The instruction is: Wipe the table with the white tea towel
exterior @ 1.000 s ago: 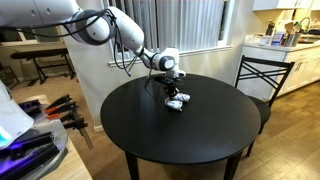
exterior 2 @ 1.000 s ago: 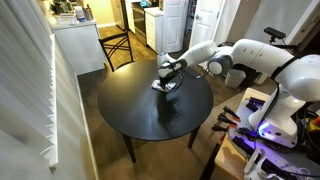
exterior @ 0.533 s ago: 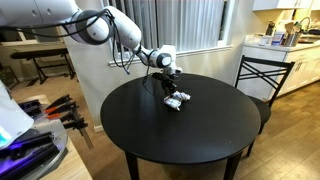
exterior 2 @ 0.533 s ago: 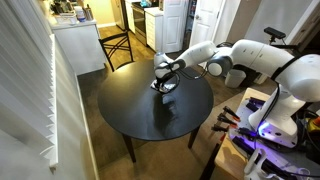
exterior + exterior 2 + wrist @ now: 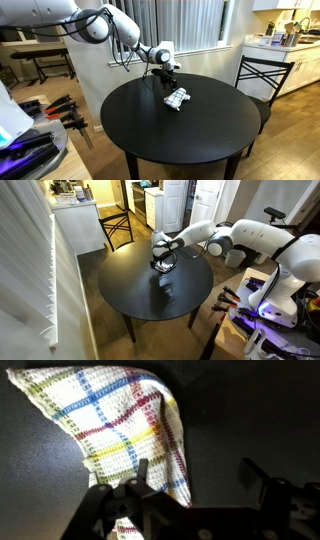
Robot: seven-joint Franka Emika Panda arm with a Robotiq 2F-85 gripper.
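Note:
The white tea towel (image 5: 176, 97) with coloured check stripes lies crumpled on the round black table (image 5: 190, 130), towards its far side. In both exterior views my gripper (image 5: 166, 76) hovers just above the towel's edge and is apart from it. The towel (image 5: 166, 268) sits under the gripper (image 5: 160, 256) on the table (image 5: 150, 295). In the wrist view the towel (image 5: 110, 415) fills the upper left. My gripper (image 5: 195, 465) is open there, with one finger (image 5: 142, 472) over the cloth's lower edge and nothing between the jaws.
A black chair (image 5: 265, 75) stands by the table's far right side, with a kitchen counter (image 5: 285, 45) behind it. The chair (image 5: 118, 225) also shows from the opposite side. Tools (image 5: 55, 108) lie on a stand at the lower left. Window blinds hang behind the arm.
The jaws went from shut on the towel to open. The gripper rose a little off the cloth, and the towel stays on the table.

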